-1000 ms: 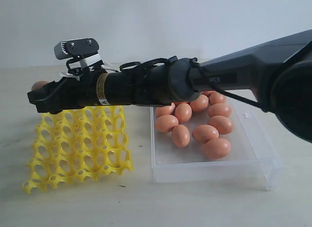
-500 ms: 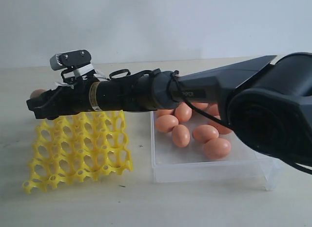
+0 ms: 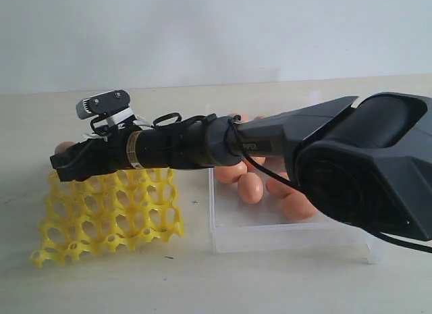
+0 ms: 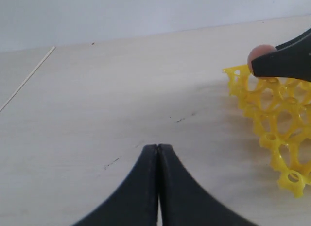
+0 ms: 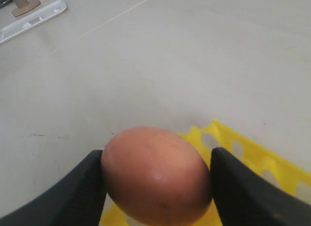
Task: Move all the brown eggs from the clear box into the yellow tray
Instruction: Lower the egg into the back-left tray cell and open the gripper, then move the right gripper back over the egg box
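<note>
My right gripper (image 3: pixel 65 163) reaches across to the left and is shut on a brown egg (image 5: pixel 156 175), which sits between both black fingers. The egg (image 3: pixel 63 147) hangs just above the far left corner of the yellow tray (image 3: pixel 108 213), whose cells look empty. More brown eggs (image 3: pixel 250 187) lie in the clear box (image 3: pixel 283 236), partly hidden behind the arm. In the left wrist view my left gripper (image 4: pixel 158 147) is shut and empty over bare table, with the tray corner (image 4: pixel 282 114) and the held egg (image 4: pixel 260 53) off to one side.
The tray and the box lie side by side on a pale wooden table. The right arm's big black body (image 3: pixel 364 172) covers the right half of the box. A white bar (image 5: pixel 34 17) and a small brown spool (image 5: pixel 22 5) lie far off.
The right arm has come down and drawn a little to the right, bringing the held egg closer to the tray's far left corner. The grip has not changed.
</note>
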